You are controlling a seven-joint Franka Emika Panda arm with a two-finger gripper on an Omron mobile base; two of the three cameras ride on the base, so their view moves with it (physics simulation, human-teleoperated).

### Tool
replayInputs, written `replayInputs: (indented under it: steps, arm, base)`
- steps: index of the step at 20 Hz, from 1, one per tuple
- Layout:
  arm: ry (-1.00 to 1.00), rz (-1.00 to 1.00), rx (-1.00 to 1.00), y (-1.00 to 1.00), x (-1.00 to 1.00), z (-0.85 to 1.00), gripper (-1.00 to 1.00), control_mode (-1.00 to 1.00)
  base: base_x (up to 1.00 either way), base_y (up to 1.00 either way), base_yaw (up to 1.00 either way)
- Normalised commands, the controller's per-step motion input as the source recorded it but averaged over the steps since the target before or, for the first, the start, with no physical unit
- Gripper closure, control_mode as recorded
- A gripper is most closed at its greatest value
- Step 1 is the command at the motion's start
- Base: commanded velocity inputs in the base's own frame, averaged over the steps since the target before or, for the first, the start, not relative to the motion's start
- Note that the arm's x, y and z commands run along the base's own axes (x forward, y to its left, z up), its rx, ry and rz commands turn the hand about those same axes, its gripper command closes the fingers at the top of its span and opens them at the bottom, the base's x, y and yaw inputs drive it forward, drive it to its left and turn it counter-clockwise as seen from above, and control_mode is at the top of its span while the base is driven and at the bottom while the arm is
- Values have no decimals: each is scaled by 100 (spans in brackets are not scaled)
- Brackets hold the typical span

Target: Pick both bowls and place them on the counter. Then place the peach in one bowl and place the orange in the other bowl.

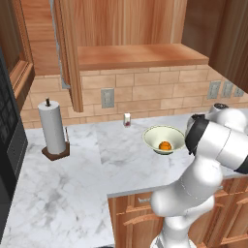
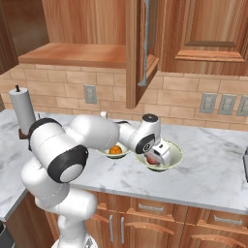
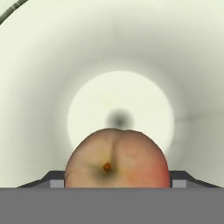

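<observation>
Two cream-white bowls stand side by side on the marble counter (image 2: 213,169). The left bowl (image 1: 164,135) has the orange (image 1: 165,145) resting inside it, and the orange (image 2: 115,150) also shows behind my forearm. My gripper (image 2: 156,157) reaches down into the right bowl (image 2: 176,154) and is shut on the peach (image 2: 151,160). In the hand view the peach (image 3: 117,159) sits between the two dark fingertips (image 3: 54,181). It hangs a little above the pale bowl floor (image 3: 118,65) and casts a small shadow there.
A paper towel roll (image 1: 52,128) stands at the counter's back left, and a small bottle (image 1: 127,119) stands by the brick wall. An open cabinet door (image 2: 145,43) and a wooden shelf (image 1: 140,55) hang above the bowls. Wall sockets (image 2: 208,102) line the backsplash.
</observation>
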Motion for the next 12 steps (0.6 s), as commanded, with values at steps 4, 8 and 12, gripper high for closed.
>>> replayInputs:
  steps: [4,8,12]
  arm:
    - [4,2,0,-1,3,-17,100,-100]
    - [2,3,0,-2,5,-14,100,-100]
    - [0,3,0,-2,4,-11,100,-100]
  base:
    - [0,0,0]
    - [0,0,0]
    - [0,0,0]
